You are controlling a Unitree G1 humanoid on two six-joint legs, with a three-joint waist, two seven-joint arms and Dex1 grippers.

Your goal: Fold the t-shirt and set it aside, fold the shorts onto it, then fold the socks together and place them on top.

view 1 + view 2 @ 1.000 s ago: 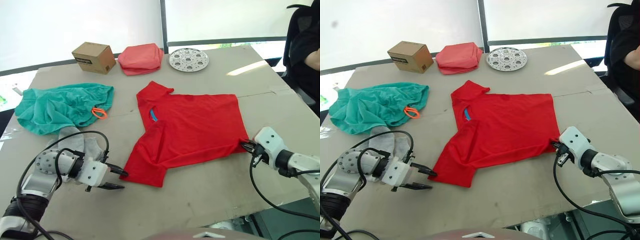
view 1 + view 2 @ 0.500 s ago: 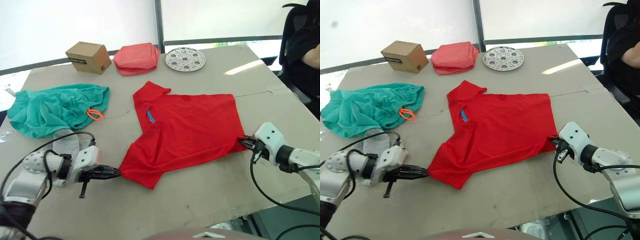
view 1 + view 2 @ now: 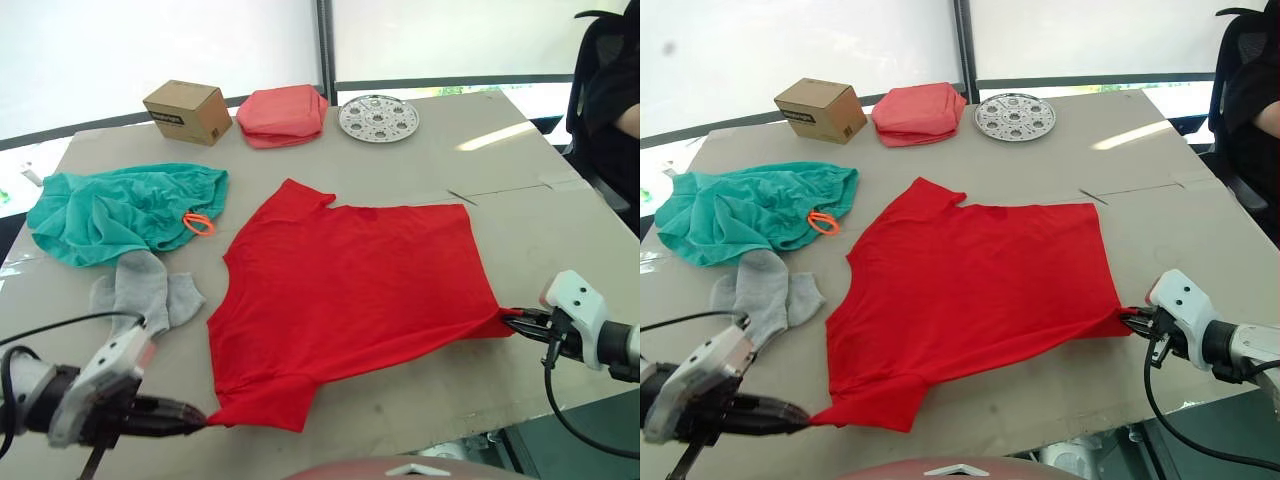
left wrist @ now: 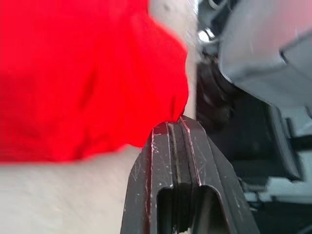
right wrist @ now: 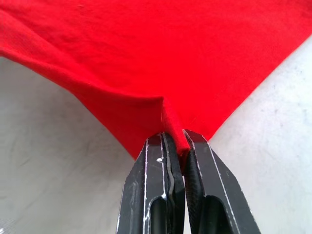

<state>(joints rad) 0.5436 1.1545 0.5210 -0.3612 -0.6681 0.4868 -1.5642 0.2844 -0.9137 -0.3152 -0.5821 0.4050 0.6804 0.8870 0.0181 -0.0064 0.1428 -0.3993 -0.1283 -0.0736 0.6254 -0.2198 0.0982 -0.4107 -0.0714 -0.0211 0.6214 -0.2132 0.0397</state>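
Note:
The red t-shirt (image 3: 350, 290) lies spread across the middle of the table, stretched between both grippers. My left gripper (image 3: 200, 418) is shut on its near-left corner close to the table's front edge; the wrist view shows the red cloth (image 4: 87, 83) pinched at the tips. My right gripper (image 3: 512, 318) is shut on the shirt's near-right corner, with cloth (image 5: 161, 58) caught between its fingers (image 5: 151, 165). The teal shorts (image 3: 120, 212) lie crumpled at the left with an orange loop (image 3: 198, 223). The grey socks (image 3: 145, 290) rest just in front of them.
At the back of the table stand a cardboard box (image 3: 187, 112), a salmon-pink cloth bundle (image 3: 283, 114) and a perforated metal disc (image 3: 378, 117). A person in dark clothing (image 3: 612, 100) sits at the far right by the table's edge.
Both grippers have pulled toward the front edge with the shirt's corners; the shirt has slid nearer and opened flat, its folded-over sleeve and collar band gone from sight. The socks now lie uncovered.

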